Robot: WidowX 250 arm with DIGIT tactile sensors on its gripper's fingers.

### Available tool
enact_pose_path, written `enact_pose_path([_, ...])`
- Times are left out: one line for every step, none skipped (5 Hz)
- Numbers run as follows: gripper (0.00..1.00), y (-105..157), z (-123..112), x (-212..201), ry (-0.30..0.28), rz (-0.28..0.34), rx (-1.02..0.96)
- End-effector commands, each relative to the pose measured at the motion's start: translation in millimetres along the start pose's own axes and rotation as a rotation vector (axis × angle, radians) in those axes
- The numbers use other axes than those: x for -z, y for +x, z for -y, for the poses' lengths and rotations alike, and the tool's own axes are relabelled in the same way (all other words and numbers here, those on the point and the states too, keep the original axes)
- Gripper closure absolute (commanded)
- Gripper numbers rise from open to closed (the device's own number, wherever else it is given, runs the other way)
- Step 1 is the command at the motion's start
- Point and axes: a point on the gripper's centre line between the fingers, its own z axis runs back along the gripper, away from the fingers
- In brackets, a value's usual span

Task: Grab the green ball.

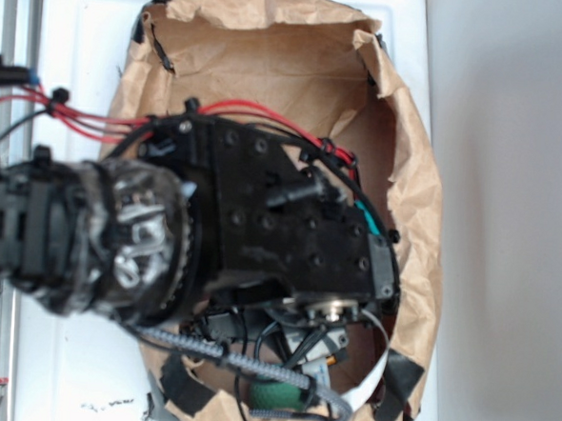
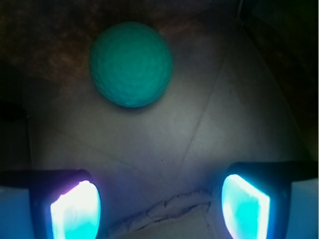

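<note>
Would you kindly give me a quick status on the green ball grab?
Gripper open, empty, down inside the paper bag. Green ball ahead of the fingers, untouched. Nothing between them.

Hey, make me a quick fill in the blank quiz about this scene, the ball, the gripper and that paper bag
1. The green ball lies on the floor of a brown ____ bag.
2. In the wrist view, the gripper is ____, with nothing between its fingers.
3. In the wrist view the ball sits ____ the fingers, not touching them.
4. The wires running along the arm are ____.

Missing words: paper; open; above; red
</note>
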Motion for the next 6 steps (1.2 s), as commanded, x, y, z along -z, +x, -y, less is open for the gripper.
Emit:
enact_pose_path([0.0,18,-2,-9,0.015,0.092,0.18])
enact_pose_path([0.0,28,10,-6,-0.046,0.126,0.26])
enact_pose_path([0.0,35,16,-3,-0.069,0.142,0.3])
enact_pose_path([0.0,40,21,2,-0.075,0.164,0.321])
enact_pose_path([0.0,45,22,9,-0.026,0.207,0.306])
enact_pose_path([0.0,51,26,16,-0.03,0.208,0.307])
